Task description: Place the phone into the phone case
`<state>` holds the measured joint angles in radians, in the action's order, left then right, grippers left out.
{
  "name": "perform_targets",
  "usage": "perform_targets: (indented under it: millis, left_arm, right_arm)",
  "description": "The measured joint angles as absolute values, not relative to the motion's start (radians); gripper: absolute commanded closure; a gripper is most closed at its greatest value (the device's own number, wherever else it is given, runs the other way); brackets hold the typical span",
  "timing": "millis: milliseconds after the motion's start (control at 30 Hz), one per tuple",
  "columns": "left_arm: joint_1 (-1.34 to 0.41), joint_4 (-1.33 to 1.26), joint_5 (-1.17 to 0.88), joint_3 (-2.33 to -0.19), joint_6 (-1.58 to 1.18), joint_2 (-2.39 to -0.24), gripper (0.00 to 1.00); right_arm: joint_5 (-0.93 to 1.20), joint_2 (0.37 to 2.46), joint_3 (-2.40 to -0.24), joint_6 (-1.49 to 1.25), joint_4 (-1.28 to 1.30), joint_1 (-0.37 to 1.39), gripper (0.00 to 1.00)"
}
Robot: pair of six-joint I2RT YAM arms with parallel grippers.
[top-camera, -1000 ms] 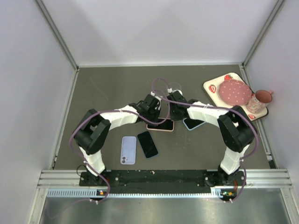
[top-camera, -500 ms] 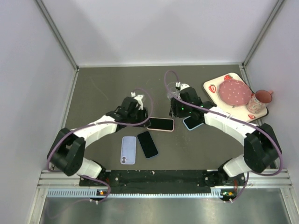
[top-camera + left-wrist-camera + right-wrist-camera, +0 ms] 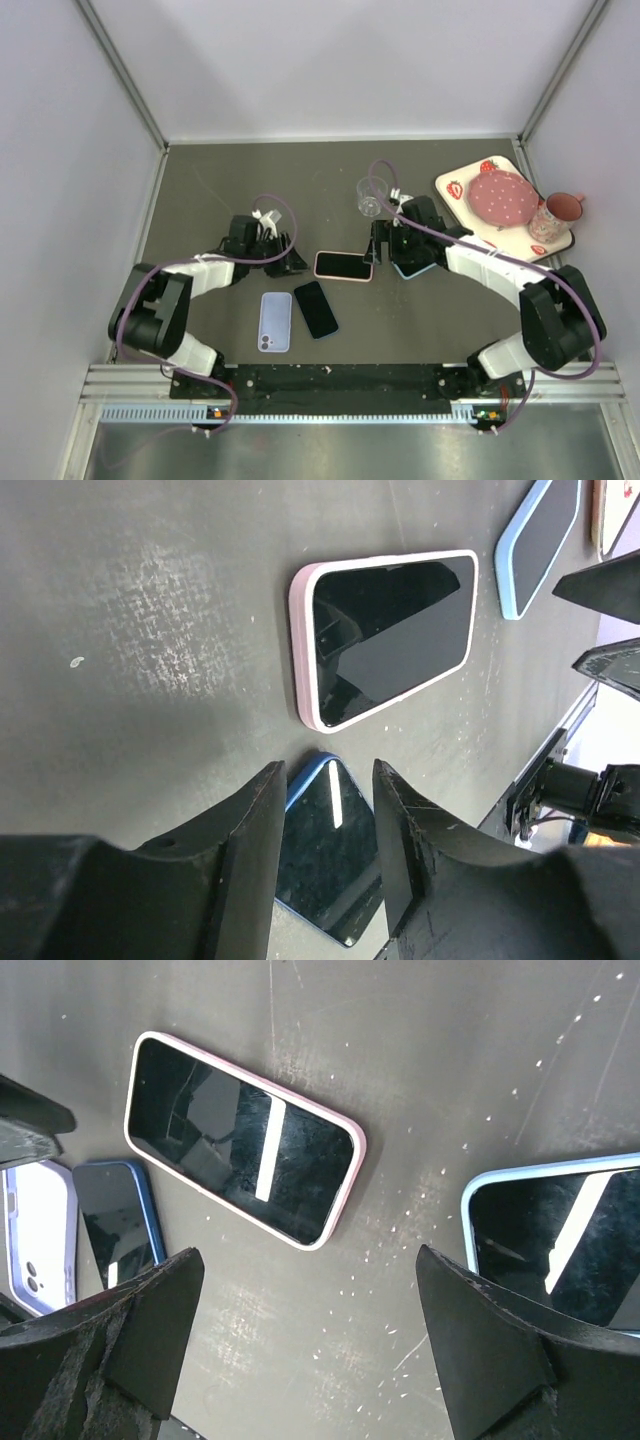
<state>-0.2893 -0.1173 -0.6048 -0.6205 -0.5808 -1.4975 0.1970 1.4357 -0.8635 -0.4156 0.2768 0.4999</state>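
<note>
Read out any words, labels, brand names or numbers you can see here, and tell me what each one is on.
No text can be read anywhere.
The pink-cased phone, light-blue-cased phone and dark blue-edged phone: dark screens, reflections only.
The lilac phone case: no lettering visible.
The white tray: strawberry pictures, no words.
The pink cup: its pattern is too small to make out.

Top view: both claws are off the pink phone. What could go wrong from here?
1. The glass stands right by the right claw; a backward swing might tip it.
2. The blue-cased phone lies partly under that arm, so lowering could drag it.
3. The dark phone lies near the left claw and may get nudged.
</note>
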Motion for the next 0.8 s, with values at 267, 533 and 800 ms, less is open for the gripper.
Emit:
perform_targets:
  millis: [267, 533, 800]
  left_arm:
    - [-0.29, -0.177, -0.65, -0.669, -0.609, -1.674, 0.68]
    - [-0.311, -0.282, -0.699, -0.701, -0.667, -1.773, 0.81]
    - [-0.323, -0.346, -0.702, -0.701, -0.726, -1.8, 0.85]
  right_arm:
    - [0.237, 1.457, -0.852, -0.435, 0.273, 0.5, 0.14]
    - [0.279, 1.538, -0.85, -0.454, 0.266, 0.5, 0.49]
    - [0.302, 1.674, -0.875, -0.498, 0.208, 0.491, 0.74]
